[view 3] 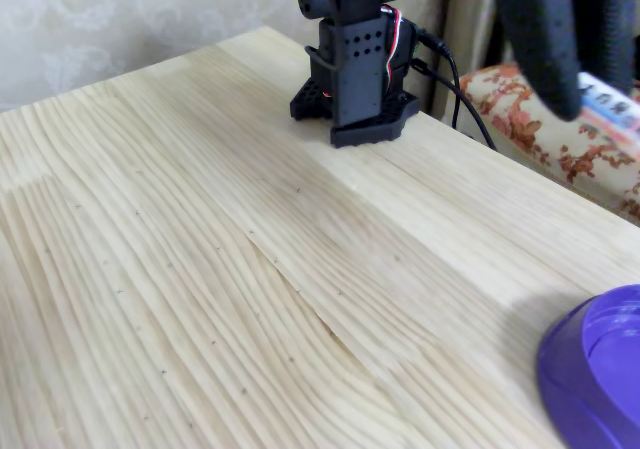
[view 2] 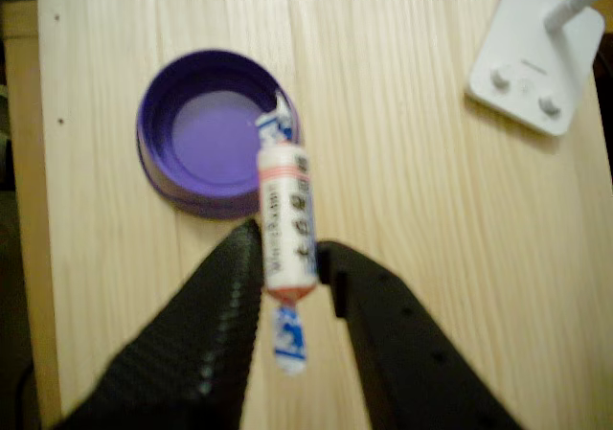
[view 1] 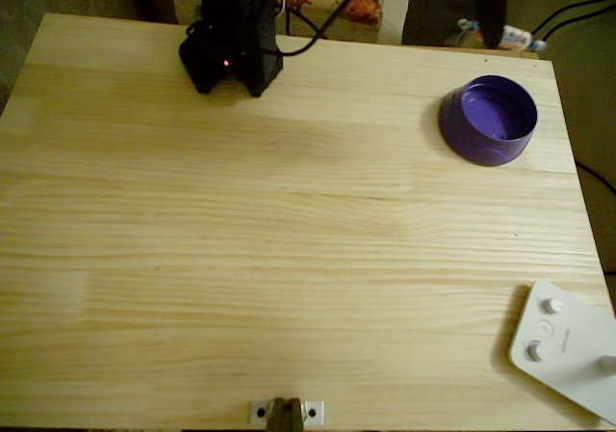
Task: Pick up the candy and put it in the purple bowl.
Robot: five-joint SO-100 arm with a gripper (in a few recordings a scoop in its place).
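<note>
Your pale wood table (view 1: 289,259), the purple bowl (view 1: 488,119) sitting near its far right corner, the black arm base (view 1: 231,57) at the far edge, a white device (view 1: 568,350) with what look like round buttons, near right corner.

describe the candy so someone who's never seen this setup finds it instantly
Start at the pale wooden table in the wrist view, then find the black gripper rising from the bottom edge. Clamped between its fingers, above the table and overlapping the purple bowl rim, is the candy: a small white tube with dark print, pinkish bands and twisted blue-and-white ends. The white button device is flat and far larger.
</note>
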